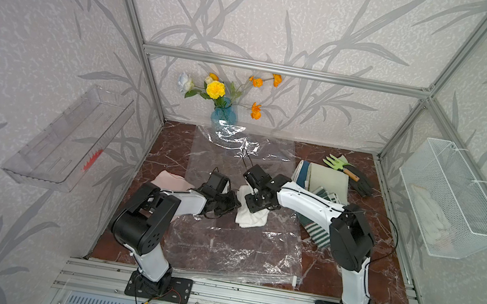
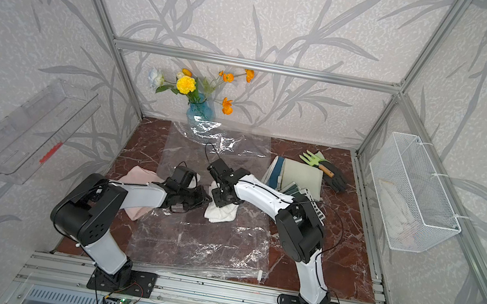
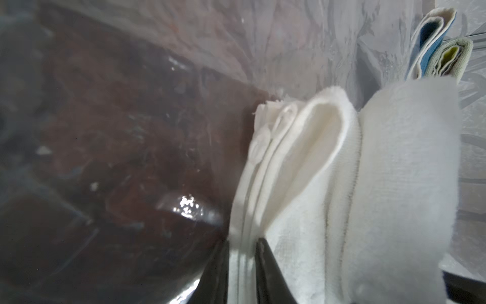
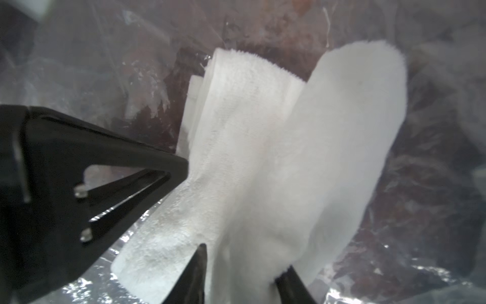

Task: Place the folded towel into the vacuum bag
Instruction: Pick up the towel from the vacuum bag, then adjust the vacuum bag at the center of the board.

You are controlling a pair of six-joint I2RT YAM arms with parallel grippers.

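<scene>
On the left wall we see a clear plastic shelf (image 1: 70, 137) with a small red mark on its front. At the back, a blue glass vase (image 1: 224, 115) holds yellow, orange and white flowers (image 1: 215, 89). The vacuum bag (image 1: 235, 252) lies flat down the middle of the marble table (image 1: 389, 271), with its white slider clip (image 1: 294, 281) at the near edge. The folded towel (image 1: 252, 219) — white, loosely doubled — rests over the bag's middle. It sits on top of the film. To its right is a stack of folded cloths (image 1: 327, 180), and on the right wall a white wire basket (image 1: 464, 183) holds a pale cloth (image 1: 429, 214).

The left arm reaches low from its base toward the centre, passing over a pink cloth (image 1: 172, 181). The left gripper (image 1: 237, 203) slants down, its narrow jaws pinching a thin white fold at the towel's edge. The right arm bends in from the other side — the right gripper (image 1: 254, 210) points down onto the towel, jaws parted and straddling a fold.
</scene>
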